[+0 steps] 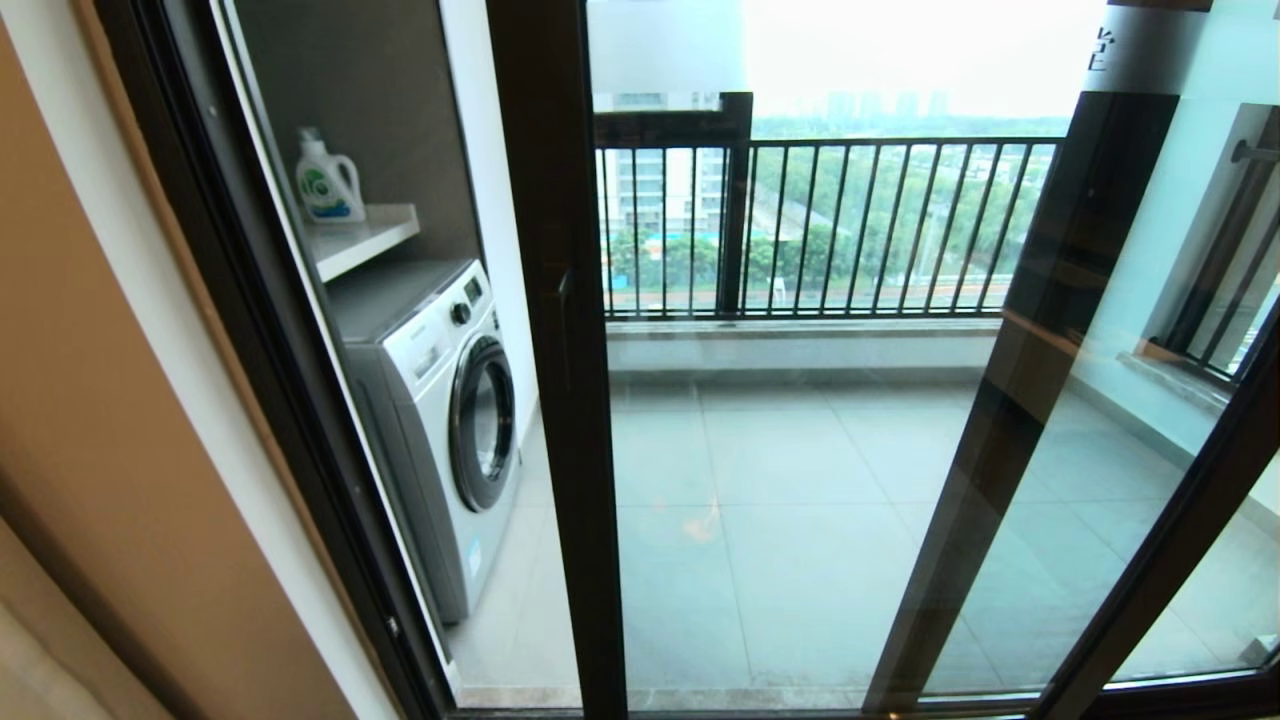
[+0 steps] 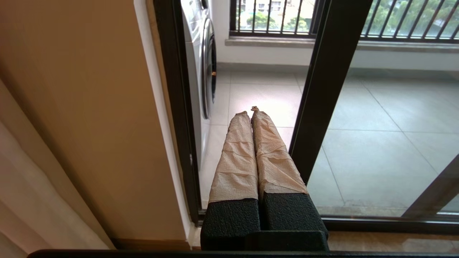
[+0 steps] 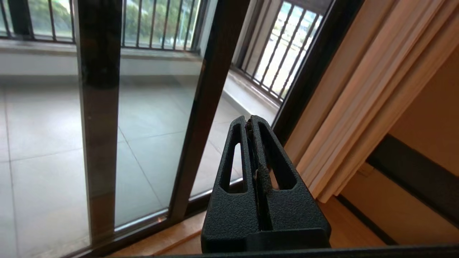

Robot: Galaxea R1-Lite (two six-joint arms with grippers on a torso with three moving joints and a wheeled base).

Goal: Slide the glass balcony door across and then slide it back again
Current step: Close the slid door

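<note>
Two grippers hung low in front of the doorway, neither touching anything, and neither showed in the head view. Taking the dark upright stile of the glass balcony door [image 1: 556, 420] as the landmark: far to its left ran the tan wall, then the dark outer door frame [image 1: 270, 380]. Between frame and stile, out on the balcony, stood a white front-loading washing machine [image 1: 440, 400], with a white detergent bottle [image 1: 328, 180] on the shelf above it.

The left gripper [image 2: 251, 111], its two fingers wrapped in beige tape and pressed together on nothing, pointed at the gap just left of the stile, which in the left wrist view rose close beside the fingertips on their right. The dark bar handle [image 1: 562, 310] sat on the stile's face, running vertically along it, well above where that gripper seemed to hang.

Right of the stile spread the door's clear glass, showing grey floor tiles and the black railing bars [image 1: 830, 230]. Further right leaned another dark-framed glass panel [image 1: 1010, 420]. The right gripper [image 3: 250, 120], black fingers closed on nothing, pointed near the far right frame and the cream curtain [image 3: 358, 107], well away from the stile.

Judged from this, the left arm was the nearer one; the door's long axis was vertical, so the gripper would have to rise towards the handle and push sideways.
</note>
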